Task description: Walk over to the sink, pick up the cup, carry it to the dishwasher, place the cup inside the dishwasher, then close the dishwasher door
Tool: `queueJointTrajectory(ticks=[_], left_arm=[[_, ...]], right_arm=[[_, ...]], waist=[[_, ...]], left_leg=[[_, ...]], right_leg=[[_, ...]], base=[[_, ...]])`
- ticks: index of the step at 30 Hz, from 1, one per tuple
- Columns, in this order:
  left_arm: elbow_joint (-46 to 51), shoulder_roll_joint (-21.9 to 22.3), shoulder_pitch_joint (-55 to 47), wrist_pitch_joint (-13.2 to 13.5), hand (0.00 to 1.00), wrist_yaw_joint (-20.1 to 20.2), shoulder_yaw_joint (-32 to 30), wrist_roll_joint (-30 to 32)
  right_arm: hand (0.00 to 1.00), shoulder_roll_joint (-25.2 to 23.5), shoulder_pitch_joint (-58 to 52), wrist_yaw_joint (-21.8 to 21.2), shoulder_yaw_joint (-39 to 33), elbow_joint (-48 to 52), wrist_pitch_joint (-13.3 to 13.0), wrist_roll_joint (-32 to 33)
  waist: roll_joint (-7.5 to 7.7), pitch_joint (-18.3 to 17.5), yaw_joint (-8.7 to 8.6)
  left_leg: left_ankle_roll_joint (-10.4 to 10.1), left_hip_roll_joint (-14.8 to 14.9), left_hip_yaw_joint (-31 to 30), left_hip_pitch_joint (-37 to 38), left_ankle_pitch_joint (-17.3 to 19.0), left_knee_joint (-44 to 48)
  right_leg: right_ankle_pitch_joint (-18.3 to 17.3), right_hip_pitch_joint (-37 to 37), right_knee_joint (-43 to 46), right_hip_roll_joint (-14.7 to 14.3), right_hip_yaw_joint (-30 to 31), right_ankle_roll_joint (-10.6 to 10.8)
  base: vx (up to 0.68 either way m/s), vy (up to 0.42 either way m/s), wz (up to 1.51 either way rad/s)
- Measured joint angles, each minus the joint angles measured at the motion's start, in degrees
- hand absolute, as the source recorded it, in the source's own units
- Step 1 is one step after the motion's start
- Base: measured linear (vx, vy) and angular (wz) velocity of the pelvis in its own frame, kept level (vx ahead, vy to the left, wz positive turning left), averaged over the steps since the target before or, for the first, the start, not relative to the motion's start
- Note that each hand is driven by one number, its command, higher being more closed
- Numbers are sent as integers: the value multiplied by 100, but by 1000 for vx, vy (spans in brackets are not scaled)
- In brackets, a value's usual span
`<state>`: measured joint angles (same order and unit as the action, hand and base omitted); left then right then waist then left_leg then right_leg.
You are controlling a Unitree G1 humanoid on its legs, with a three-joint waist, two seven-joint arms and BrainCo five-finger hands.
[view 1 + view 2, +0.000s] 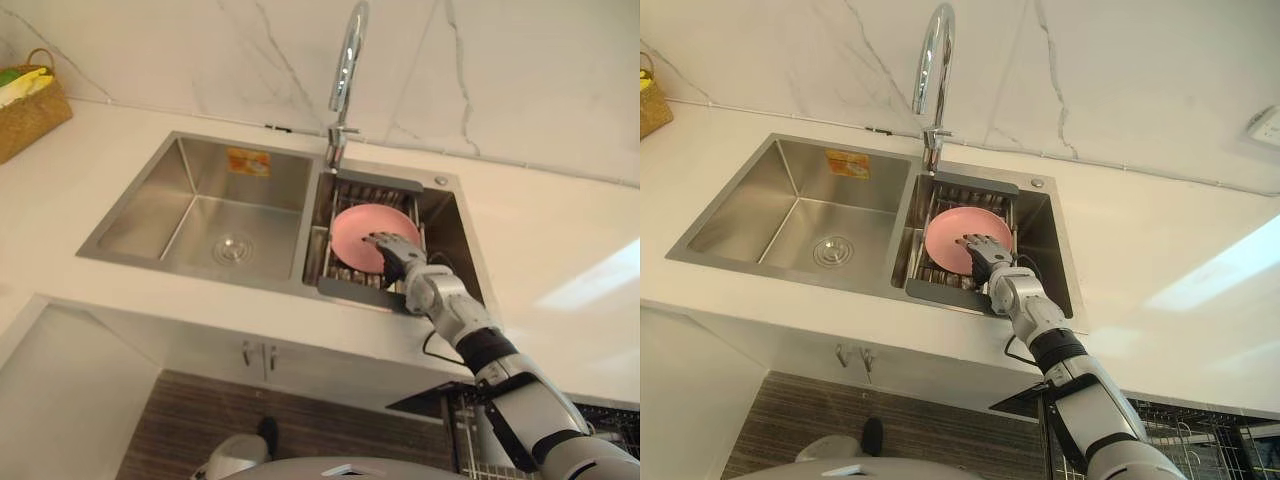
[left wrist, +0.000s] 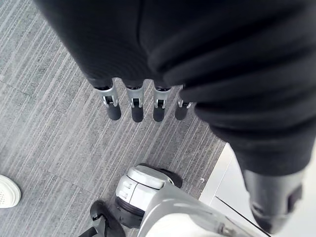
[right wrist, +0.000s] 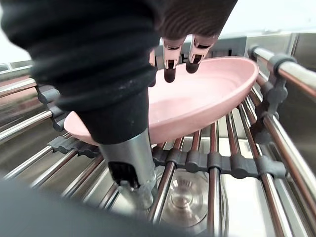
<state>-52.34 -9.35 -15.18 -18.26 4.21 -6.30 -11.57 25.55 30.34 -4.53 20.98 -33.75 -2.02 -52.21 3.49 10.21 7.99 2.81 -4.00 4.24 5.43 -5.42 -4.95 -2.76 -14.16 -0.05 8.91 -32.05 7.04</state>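
Note:
A pink shallow bowl [image 1: 360, 228] leans in the wire rack [image 3: 217, 163] that sits in the sink's right basin [image 1: 1052, 250]; I see no cup. My right hand [image 1: 393, 251] reaches into that basin from the front and is open over the bowl. In the right wrist view its fingers [image 3: 170, 69] hover above the bowl's [image 3: 197, 98] inside and its thumb [image 3: 131, 163] hangs in front of the near rim, close to it. My left hand [image 2: 133, 103] hangs open over the grey floor. The dishwasher's open rack [image 1: 1185, 435] shows low at the right, below the counter.
A tall chrome faucet [image 1: 345, 70] rises between the two basins, just behind the rack. The left basin [image 1: 200, 210] holds only its drain. A wicker basket [image 1: 25, 105] stands on the counter at the far left. A white shoe [image 2: 7, 190] is on the floor.

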Motion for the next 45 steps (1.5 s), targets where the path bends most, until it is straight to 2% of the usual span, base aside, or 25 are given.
queueJointTrajectory(ticks=[1,6,10,16,23,25,29,31,41,45], left_arm=[[-2,-17,-3,-2,0,0,43,1],[-1,-50,10,0,0,8,92,3],[-4,-101,10,0,0,27,144,14],[-37,-124,9,20,0,34,197,49],[-73,-175,2,44,0,37,199,51],[-72,-177,3,48,0,37,205,52],[-67,-176,8,70,0,46,213,57],[-61,-170,14,85,0,103,214,59],[-6,-101,-23,133,0,134,213,70],[-3,-73,-23,170,0,134,220,69]], right_arm=[[100,0,81,9,71,-114,4,-1],[100,17,211,227,83,-341,181,-190],[100,50,241,391,85,-410,207,-259],[100,98,367,632,191,-741,224,-444],[100,127,365,1011,302,-814,218,-673],[100,179,360,1089,313,-816,163,-675],[100,330,324,1426,322,-830,-184,-856],[100,404,324,1579,323,-819,-258,-848],[100,502,321,2173,313,-736,-527,-841],[100,540,320,2475,311,-736,-529,-844]], waist=[[8,6,-2],[29,59,47],[84,92,119],[96,129,126],[183,182,140],[182,183,145],[191,187,159],[195,192,176],[88,278,125],[27,315,111]], left_leg=[[-3,-8,-23,1,-3,0],[-6,-48,-94,-13,-8,0],[-6,-71,-115,-26,-8,0],[-5,-124,-204,-26,-5,-4],[20,-127,-130,-44,13,-3],[29,-136,-132,-45,19,-3],[50,-146,-134,-46,34,-3],[52,-145,-136,-46,36,-3],[61,-101,-110,9,25,1],[48,-101,-76,46,34,1]], right_leg=[[-21,-1,21,9,-13,-3],[-39,-8,54,44,-34,14],[-43,-6,58,60,-54,16],[-92,-88,64,95,-155,0],[-121,-75,74,112,-144,6],[-119,-76,88,115,-141,3],[-123,-73,88,120,-142,8],[-128,-72,87,117,-142,4],[-103,-52,97,81,-112,46],[-103,-54,109,89,-31,46]], base=[[-12,-3,7],[-3,1,7],[6,-8,3],[-15,-11,8],[-5,-8,0],[0,0,0],[15,-36,0],[16,-45,1],[9,-14,-2],[-11,-5,-7]])
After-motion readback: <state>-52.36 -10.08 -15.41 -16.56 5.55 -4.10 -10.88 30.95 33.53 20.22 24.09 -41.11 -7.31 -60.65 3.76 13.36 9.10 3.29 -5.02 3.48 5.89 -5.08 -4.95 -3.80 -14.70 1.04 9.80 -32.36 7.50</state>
